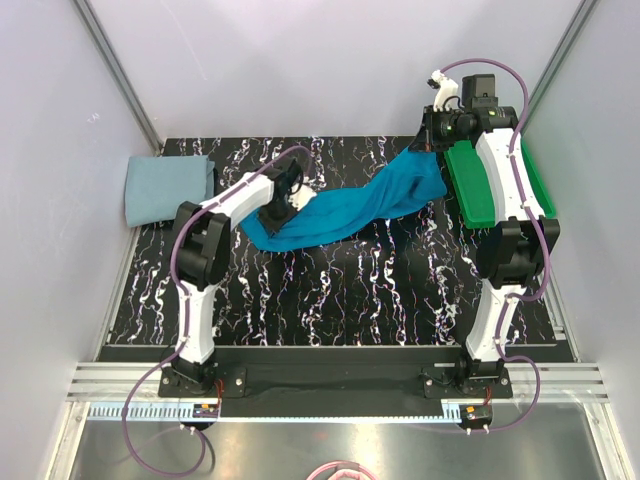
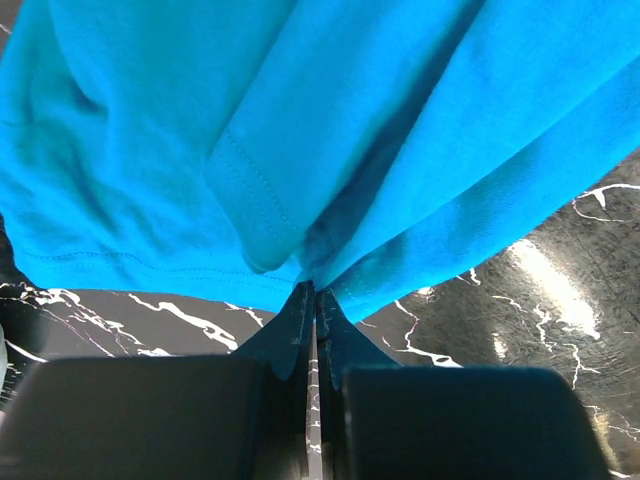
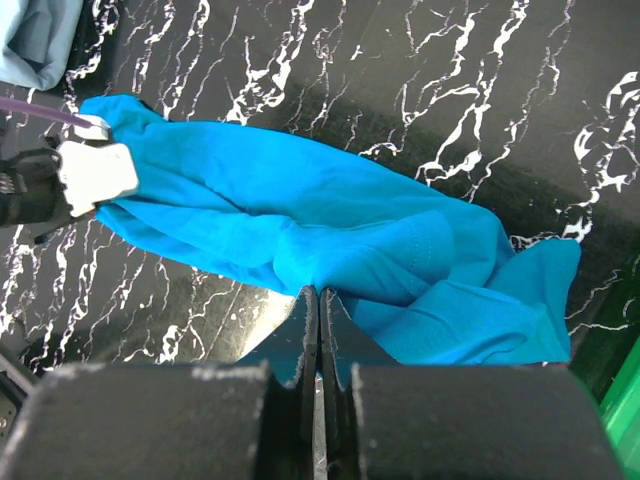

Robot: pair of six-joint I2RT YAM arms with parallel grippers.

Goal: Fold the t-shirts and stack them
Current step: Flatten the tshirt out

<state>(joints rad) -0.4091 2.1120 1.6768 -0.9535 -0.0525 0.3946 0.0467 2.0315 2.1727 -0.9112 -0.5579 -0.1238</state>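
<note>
Left hand [image 2: 315, 290] clamped on teal shirt [image 1: 350, 210], right hand [image 3: 320, 292] clamped on its other end, cloth stretched over bench [image 1: 350, 290], grey shirt [image 1: 168, 188] folded far left

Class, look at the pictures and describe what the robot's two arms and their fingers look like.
Both the left arm and right arm have white links between chunky black joints, with purple cables looping alongside. The fingers are black and tapered.

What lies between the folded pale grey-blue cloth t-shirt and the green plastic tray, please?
The bright teal-blue cloth t-shirt, bunched into a long band, and the left arm at its left end; the top view shows it.
</note>
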